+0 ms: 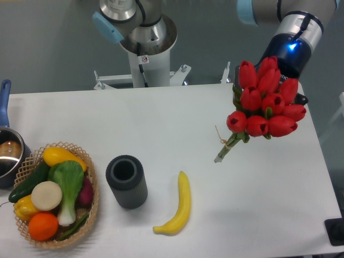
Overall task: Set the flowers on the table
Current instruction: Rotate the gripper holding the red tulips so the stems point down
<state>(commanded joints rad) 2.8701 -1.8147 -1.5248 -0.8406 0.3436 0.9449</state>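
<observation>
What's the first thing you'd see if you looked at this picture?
The bright red flowers jump out first, held up at the right above the white table, with the gripper hidden behind the blooms. Next comes the basket of colourful vegetables at the front left, then the yellow banana beside a dark vase.

The flowers (265, 102) were a tight bunch of red tulip buds, about nine showing, with short green stems and leaves bound by thin pale string just below the heads. The bunch hung at a slant over the right part of the table (161, 123), buds up and to the right, cut stem ends pointing down and to the left. The table was a broad white matte top with rounded corners.
</observation>
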